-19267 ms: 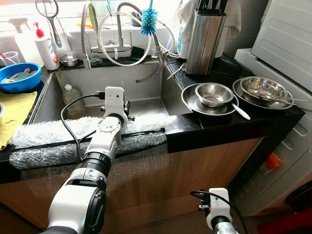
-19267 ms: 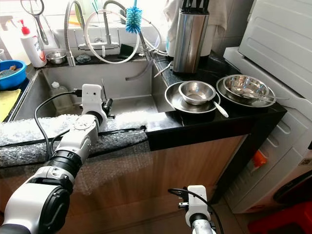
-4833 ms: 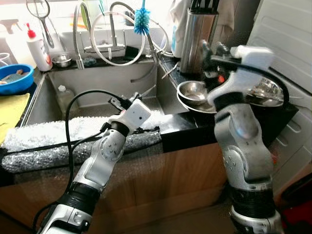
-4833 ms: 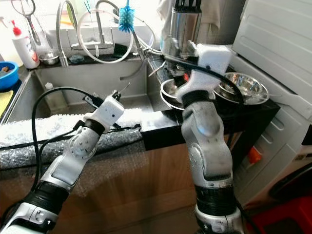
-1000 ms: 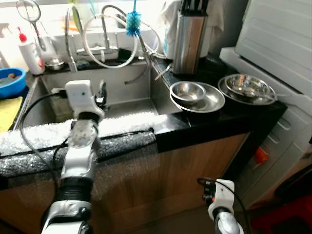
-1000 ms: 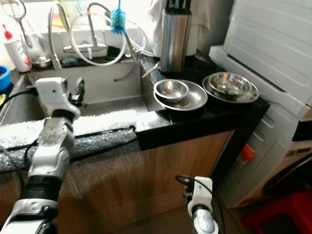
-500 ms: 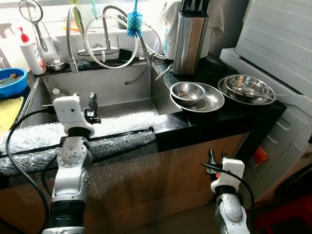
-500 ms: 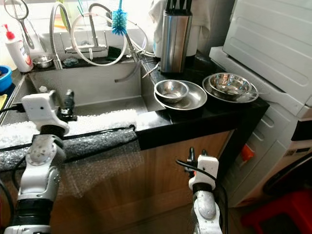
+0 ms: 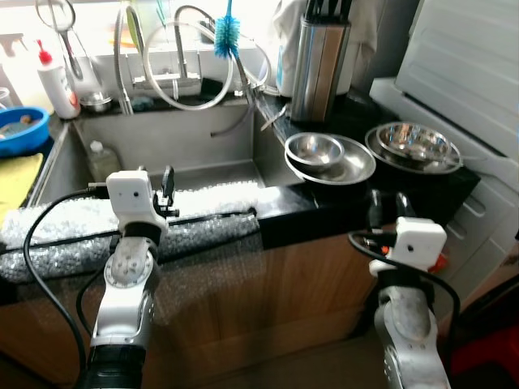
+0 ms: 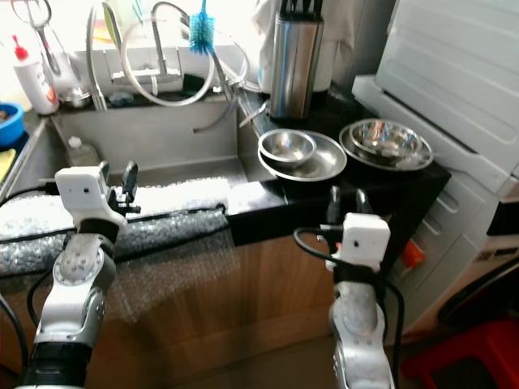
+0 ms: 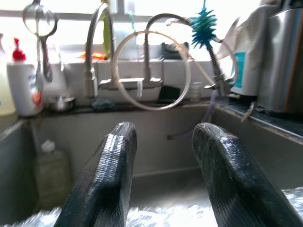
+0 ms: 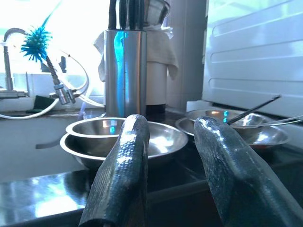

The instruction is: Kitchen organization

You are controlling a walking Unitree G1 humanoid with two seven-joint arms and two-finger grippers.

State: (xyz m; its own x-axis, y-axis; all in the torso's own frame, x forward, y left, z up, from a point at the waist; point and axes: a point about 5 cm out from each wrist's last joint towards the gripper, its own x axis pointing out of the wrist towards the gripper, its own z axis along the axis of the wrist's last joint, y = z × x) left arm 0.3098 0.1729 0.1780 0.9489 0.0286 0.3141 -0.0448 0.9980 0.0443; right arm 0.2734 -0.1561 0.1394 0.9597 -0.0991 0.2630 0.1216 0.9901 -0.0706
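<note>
A small steel bowl (image 9: pixel 315 149) sits inside a wider steel dish (image 9: pixel 355 171) on the black counter, right of the sink (image 9: pixel 186 134). Further right lies a second pair of steel bowls (image 9: pixel 415 143) with a utensil in it. My left gripper (image 9: pixel 166 183) stands over the bubble-wrapped front edge of the sink; it is open with nothing between its fingers (image 11: pixel 111 165). My right gripper (image 9: pixel 388 204) is raised in front of the counter's edge, pointing at the bowls (image 12: pixel 94 130). It too is open and holds nothing.
A steel knife block (image 9: pixel 319 65) stands behind the bowls. A plastic bottle (image 9: pixel 101 160) rests in the sink. Taps, hoses and a blue bottle brush (image 9: pixel 227 32) hang above. At far left are a soap bottle (image 9: pixel 53 69), a blue bowl (image 9: pixel 23 126) and a yellow cloth (image 9: pixel 16 174). A white appliance (image 9: pixel 470 73) flanks the counter's right.
My right arm has risen from below to the counter's front edge. The left gripper has shifted slightly left along the sink's edge. The bowls lie as before.
</note>
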